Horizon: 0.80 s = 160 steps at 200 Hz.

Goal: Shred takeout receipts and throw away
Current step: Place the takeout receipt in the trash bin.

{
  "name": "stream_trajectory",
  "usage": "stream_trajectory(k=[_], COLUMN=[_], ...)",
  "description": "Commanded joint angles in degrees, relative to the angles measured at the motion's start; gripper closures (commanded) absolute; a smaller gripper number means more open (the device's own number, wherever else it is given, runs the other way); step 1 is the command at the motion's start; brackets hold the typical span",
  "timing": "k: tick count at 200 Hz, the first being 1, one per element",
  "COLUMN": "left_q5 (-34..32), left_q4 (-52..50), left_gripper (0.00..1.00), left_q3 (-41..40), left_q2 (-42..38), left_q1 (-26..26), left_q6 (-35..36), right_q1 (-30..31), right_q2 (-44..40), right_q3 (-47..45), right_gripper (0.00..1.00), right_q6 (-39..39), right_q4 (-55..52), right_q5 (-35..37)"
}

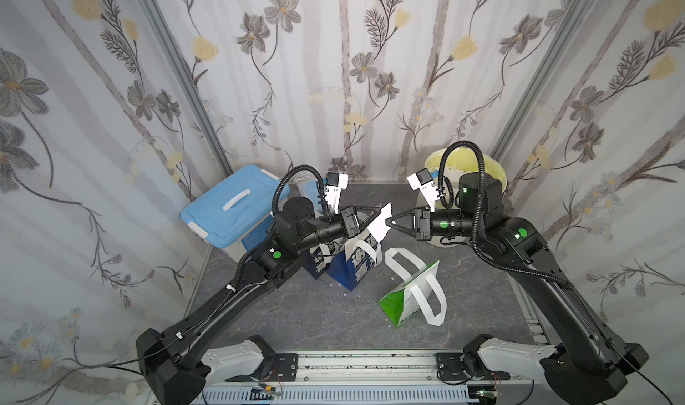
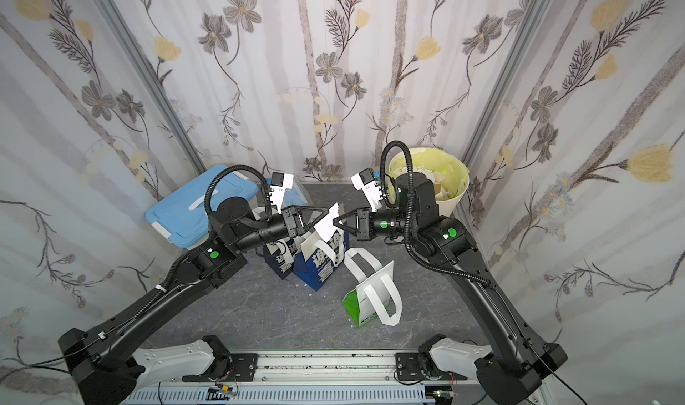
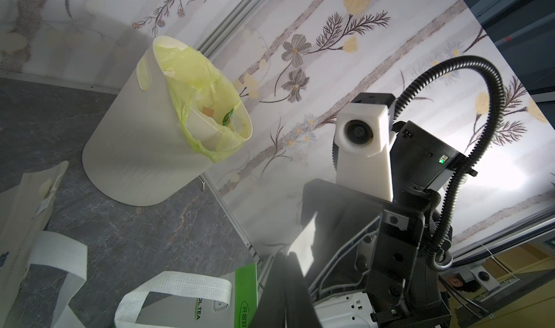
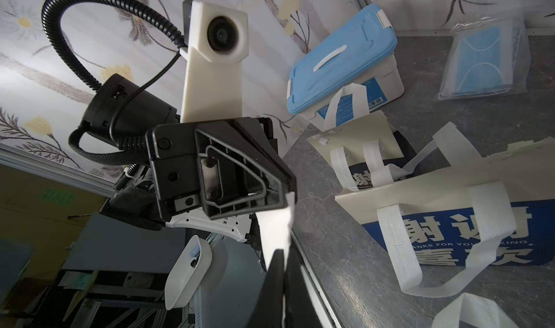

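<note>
One takeout receipt [image 1: 381,224], a white paper slip with a ragged edge, hangs in the air over the dark blue bags, in both top views [image 2: 328,224]. My left gripper [image 1: 379,214] is shut on its upper edge and my right gripper [image 1: 387,222] is shut on its opposite edge, tip to tip. In the right wrist view the receipt [image 4: 274,230] runs from my right gripper [image 4: 283,259] up to the left gripper's fingers [image 4: 264,188]. The left wrist view shows my left gripper [image 3: 289,262] pinching the receipt [image 3: 304,242]. A pale trash bin [image 1: 496,179] with a yellow-green liner stands at the back right.
Two dark blue paper bags [image 1: 356,269] with white handles stand under the grippers. A green-and-white bag [image 1: 404,299] lies on the grey table [image 1: 315,310]. At the back left stand a blue-lidded box [image 1: 230,206] and a packet of blue masks [image 4: 483,62].
</note>
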Motion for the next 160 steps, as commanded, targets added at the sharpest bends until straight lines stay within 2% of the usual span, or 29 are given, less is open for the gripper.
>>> stream_trajectory(k=[1, 5, 17, 23, 41, 89, 114, 126, 137, 160], left_q5=[-0.83, -1.02, -1.92, -2.74, -8.53, -25.6, -30.49, -32.25, -33.78, -36.08], left_q4=[0.52, 0.44, -0.38, -1.24, -5.27, -14.56, -17.64, -19.48, -20.9, -23.4], left_gripper=[1.0, 0.95, 0.68, 0.58, 0.43, 0.39, 0.38, 0.36, 0.35, 0.34], left_q3=[0.47, 0.56, 0.71, 0.82, 0.84, -1.52, -2.26, -2.16, -2.16, -2.25], left_q2=[-0.28, -0.31, -0.44, -0.56, -1.81, -7.72, -11.18, -12.38, -13.22, -14.4], left_q1=[-0.08, -0.02, -0.01, 0.05, 0.08, 1.34, 2.01, 2.34, 2.7, 3.53], left_q6=[0.74, 0.89, 1.84, 2.46, 4.43, 6.9, 8.79, 9.98, 10.79, 11.01], right_q1=[0.06, -0.07, -0.31, -0.49, -3.27, -17.96, -22.43, -23.3, -23.87, -23.99], right_q2=[0.05, 0.03, -0.06, -0.19, 0.05, 6.93, 14.29, 19.46, 24.27, 33.51], right_q3=[0.33, 0.43, 0.58, 0.59, 1.19, 9.13, 15.48, 20.38, 25.9, 37.3], right_gripper=[1.0, 1.0, 1.0, 1.0, 1.0, 1.0, 1.0, 1.0, 0.86, 0.79], right_q6=[0.07, -0.23, -1.12, -1.52, -2.17, -1.02, -3.19, -3.88, -4.78, -5.04], right_q4=[3.7, 3.56, 2.89, 2.6, 1.75, -2.83, -5.25, -9.36, -13.82, -23.7], right_q5=[1.86, 2.58, 5.99, 8.36, 16.12, 44.19, 54.38, 57.79, 58.19, 61.04])
